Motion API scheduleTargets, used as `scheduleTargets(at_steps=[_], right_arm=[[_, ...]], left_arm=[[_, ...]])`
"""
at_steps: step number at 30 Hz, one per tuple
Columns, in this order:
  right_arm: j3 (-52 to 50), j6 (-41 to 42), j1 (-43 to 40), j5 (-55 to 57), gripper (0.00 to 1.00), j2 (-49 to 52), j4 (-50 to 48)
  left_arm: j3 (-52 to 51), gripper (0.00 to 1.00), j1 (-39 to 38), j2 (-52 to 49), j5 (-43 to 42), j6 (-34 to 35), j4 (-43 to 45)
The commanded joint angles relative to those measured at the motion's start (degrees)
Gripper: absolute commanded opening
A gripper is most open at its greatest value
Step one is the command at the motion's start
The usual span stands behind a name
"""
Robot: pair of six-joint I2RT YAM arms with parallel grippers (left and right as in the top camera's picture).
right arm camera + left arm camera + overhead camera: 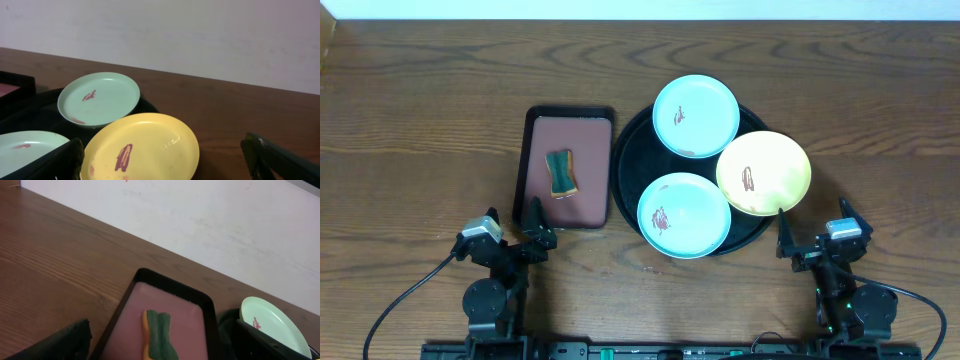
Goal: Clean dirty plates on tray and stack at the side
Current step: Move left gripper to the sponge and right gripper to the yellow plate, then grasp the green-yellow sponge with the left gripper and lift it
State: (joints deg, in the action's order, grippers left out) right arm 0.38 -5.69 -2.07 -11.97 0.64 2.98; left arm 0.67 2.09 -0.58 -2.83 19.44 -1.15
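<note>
Three plates with reddish-brown smears lie on the round black tray [632,165]. One mint-blue plate [695,115] is at the far side, another mint-blue plate [684,215] at the near side, and the yellow plate [764,172] overhangs the right rim. In the right wrist view I see the yellow plate [145,147], the far mint plate [100,98] and the near one [25,150]. My left gripper [525,228] is open and empty at the near end of the maroon tray. My right gripper [812,238] is open and empty just near-right of the yellow plate.
A rectangular maroon tray with a black rim [542,150] lies left of the black tray and holds a green and orange sponge [561,173], also in the left wrist view [159,336]. A white wall runs along the table's far edge.
</note>
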Motion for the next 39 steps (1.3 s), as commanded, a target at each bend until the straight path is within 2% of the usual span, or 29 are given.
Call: scheduleTargets(at_steps=[1,5,8,11,15,19,22,27,31,36,39], right_arm=[[-0.07,0.39,0.28,-1.73,0.99,-0.15,0.02],[-0.07,4.28,0.28,-4.11,0.99,-0.15,-0.15],[0.39,5.05,0.28,-10.86,0.99,-0.15,-1.53],[3.74,5.18,0.28,-14.40,0.99,0.07,-0.79],[13.20,5.92,0.28,-14.45,0.99,3.76,2.21],[28.22,6.99,0.28,-14.49,0.99,14.93,11.69],[41.24,6.95,0.28,-14.47,0.99,26.12,23.45],[61.51,6.82,0.28,-14.40,0.99,45.62,43.17],[68.63,4.57,0.28,-14.45,0.99,55.49,47.54],[69.57,11.39,0.28,-17.14,0.99,62.99,47.25],[69.57,12.48,0.31,-18.51,0.99,65.77,47.60]], left_arm=[[-0.42,0.90,-0.02,0.26,-1.25,-0.68,-2.60],[-0.37,0.90,-0.02,0.26,-1.22,-0.70,-2.10],[0.85,0.90,-0.02,0.26,-2.05,-0.72,1.66],[5.86,0.90,-0.02,-0.55,-3.19,-0.72,2.27],[16.96,0.90,-0.02,-7.52,-3.32,-1.81,-1.03],[33.68,0.90,-0.02,-21.14,-8.09,-1.81,-11.93],[48.54,0.90,-0.02,-33.83,-11.93,-1.84,-25.44],[67.80,0.90,-0.02,-51.82,-11.04,-2.27,-47.45],[72.37,0.90,0.00,-60.81,-10.67,-2.25,-54.40],[72.11,0.90,-0.20,-68.74,-17.09,-0.92,-57.96],[71.41,0.86,-1.68,-74.01,-14.97,-1.40,-58.21]])
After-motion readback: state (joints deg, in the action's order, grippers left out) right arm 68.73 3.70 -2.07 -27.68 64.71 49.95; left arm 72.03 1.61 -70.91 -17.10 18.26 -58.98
